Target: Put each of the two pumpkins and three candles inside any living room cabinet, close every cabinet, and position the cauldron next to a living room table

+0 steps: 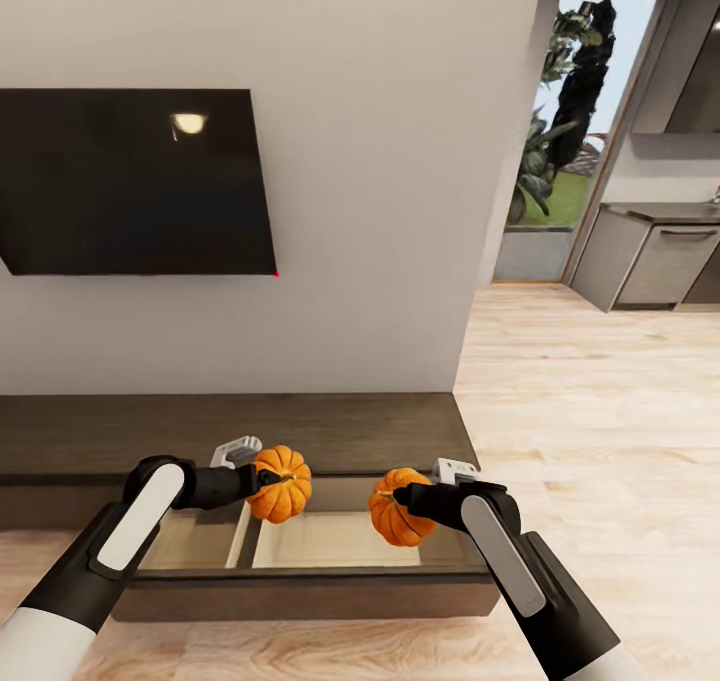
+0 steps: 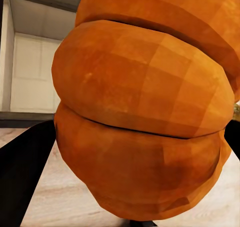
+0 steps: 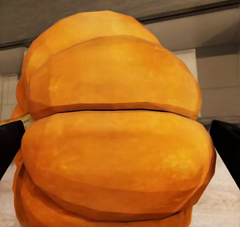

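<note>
My left gripper [image 1: 268, 478] clamps one pumpkin [image 1: 281, 483], my right gripper [image 1: 402, 498] the other pumpkin [image 1: 397, 507], both over the open cabinet [image 1: 300, 431] drawer. Likely light, rigid, ribbed; gripping across the ribs should hold.

Pumpkins [image 1: 282, 498] [image 1: 397, 509]: matt orange, ribbed, faceted skin. Cabinet [image 1: 300, 431]: dark matt wood grain; pale smooth drawer [image 1: 335, 541] interior beneath both pincers.

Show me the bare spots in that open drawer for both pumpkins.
Open drawer: the wide pale compartment right of the divider lies bare; the narrower one left of it too. Both pumpkins hang above, one in each gripper.
</note>
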Motion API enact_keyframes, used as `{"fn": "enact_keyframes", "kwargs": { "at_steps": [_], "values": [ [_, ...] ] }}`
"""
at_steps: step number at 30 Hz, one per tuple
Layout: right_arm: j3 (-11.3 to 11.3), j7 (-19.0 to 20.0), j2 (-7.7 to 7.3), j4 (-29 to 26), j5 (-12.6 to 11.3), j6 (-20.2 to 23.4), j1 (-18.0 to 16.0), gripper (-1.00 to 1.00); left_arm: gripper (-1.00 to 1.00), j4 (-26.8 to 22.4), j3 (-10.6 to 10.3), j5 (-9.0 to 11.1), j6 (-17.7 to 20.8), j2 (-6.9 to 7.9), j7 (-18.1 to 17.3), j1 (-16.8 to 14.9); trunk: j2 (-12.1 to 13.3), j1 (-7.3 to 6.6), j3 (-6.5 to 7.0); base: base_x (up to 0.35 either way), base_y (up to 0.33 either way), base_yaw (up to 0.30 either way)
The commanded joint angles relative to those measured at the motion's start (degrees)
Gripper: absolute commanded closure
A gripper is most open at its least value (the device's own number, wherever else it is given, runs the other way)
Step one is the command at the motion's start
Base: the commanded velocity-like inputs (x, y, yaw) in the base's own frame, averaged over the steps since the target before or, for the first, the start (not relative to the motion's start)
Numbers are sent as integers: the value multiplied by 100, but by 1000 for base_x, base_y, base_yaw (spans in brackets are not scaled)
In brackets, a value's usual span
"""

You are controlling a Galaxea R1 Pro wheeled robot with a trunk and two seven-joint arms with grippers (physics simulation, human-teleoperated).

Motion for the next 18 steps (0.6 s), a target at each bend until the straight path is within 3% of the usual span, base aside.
{"fn": "enact_keyframes", "kwargs": {
  "at_steps": [1, 13, 18],
  "values": [
    [13, -60, -5, -7, -60, 2, -6, 100, 100, -6, -11, 66, 3, 5, 61, -5, -4, 1, -6, 31, 0, 0],
    [13, -60, -5, -4, -61, 1, -6, 100, 100, -11, -47, 86, 5, -7, 61, 3, -4, 1, -6, 4, 0, 0],
    [13, -60, -5, 2, -59, -6, -6, 100, 100, -18, -36, 240, 3, -8, 61, 4, -4, 1, -6, 24, 0, 0]
  ]
}}
